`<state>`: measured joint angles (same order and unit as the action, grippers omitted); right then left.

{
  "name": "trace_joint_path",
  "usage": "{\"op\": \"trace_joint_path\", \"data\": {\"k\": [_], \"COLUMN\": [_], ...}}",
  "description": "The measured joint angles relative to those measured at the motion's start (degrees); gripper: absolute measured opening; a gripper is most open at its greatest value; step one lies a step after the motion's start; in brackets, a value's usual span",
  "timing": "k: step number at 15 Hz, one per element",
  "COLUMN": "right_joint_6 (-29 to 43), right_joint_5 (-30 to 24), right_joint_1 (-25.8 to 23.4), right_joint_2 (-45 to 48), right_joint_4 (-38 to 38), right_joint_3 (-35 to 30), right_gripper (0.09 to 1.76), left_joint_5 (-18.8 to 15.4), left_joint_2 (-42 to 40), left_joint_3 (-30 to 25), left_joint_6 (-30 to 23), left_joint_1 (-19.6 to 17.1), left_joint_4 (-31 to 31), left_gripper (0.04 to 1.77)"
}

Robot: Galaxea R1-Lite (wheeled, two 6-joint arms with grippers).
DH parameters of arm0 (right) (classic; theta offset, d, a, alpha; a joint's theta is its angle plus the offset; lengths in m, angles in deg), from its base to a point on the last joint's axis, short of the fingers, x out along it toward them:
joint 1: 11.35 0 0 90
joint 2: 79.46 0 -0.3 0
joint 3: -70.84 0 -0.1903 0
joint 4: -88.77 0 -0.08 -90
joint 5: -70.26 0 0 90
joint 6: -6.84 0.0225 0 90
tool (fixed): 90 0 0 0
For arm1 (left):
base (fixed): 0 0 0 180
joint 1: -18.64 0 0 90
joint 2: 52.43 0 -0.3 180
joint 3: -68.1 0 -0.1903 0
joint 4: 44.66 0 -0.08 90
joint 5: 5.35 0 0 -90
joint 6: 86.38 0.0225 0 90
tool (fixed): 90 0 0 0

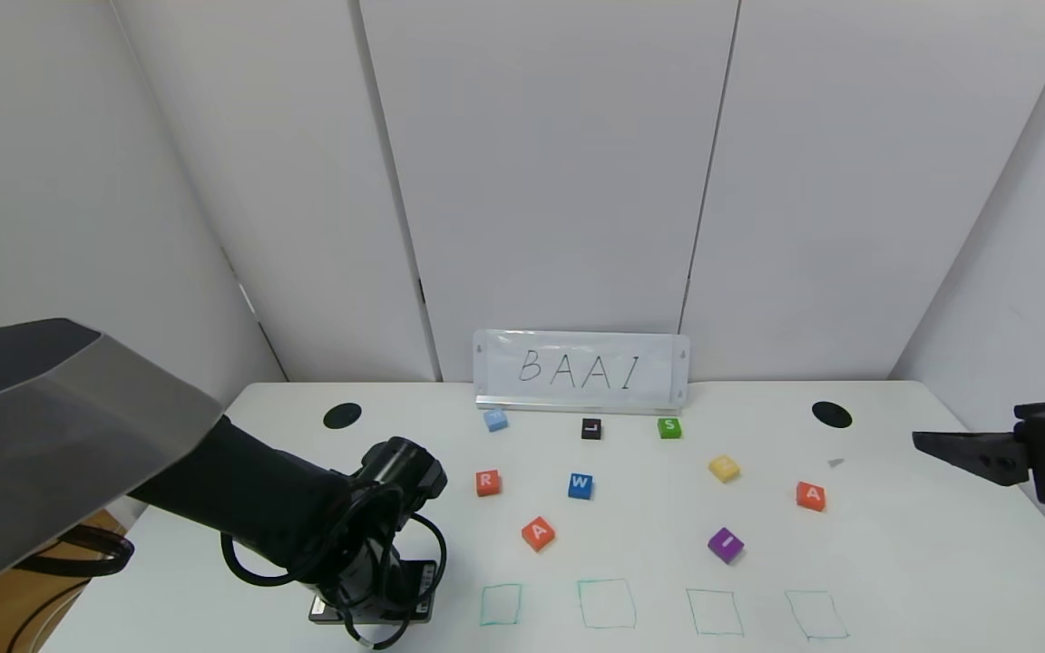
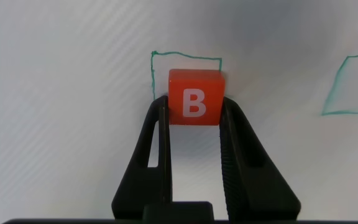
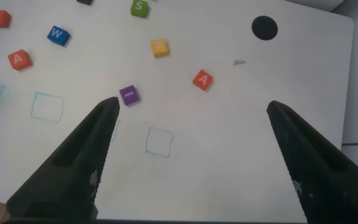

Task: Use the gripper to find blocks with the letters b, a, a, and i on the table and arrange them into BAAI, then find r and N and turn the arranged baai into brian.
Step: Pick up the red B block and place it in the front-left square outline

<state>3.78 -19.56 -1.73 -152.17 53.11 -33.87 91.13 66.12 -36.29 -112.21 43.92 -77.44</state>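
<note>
B block [image 2: 194, 97] upright, letter facing up, between jaws.

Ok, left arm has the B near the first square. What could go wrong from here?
1. The left gripper holds the B block over the first teal square; releasing now would likely leave it on the mark.
2. Only the block's lower sides sit between the jaws, so it may tip on release.
3. The head view hides the B behind the arm, so trust the wrist view.

The sign [image 1: 581, 370] reads BAAI; cubes show B [image 2: 194, 98], R [image 1: 487, 482], W [image 1: 580, 485], S [image 1: 668, 427], perhaps L [image 1: 590, 429].
</note>
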Motion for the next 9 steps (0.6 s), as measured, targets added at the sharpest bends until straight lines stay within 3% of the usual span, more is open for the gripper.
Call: {"op": "trace_joint_path", "data": {"k": [9], "right_joint_6": [0.00], "right_joint_5": [0.02], "right_joint_1": [0.11], "right_joint_2": [-0.06], "right_joint_4": [0.04], "right_joint_3": [-0.13], "right_gripper": [1.71], "left_joint_5": [0.51], "left_joint_2": [-0.11], "left_joint_3": [0.28], "left_joint_6": [0.90], "left_joint_1": [-0.26], "left_joint_4": [-0.09], "left_gripper": [0.51]}}
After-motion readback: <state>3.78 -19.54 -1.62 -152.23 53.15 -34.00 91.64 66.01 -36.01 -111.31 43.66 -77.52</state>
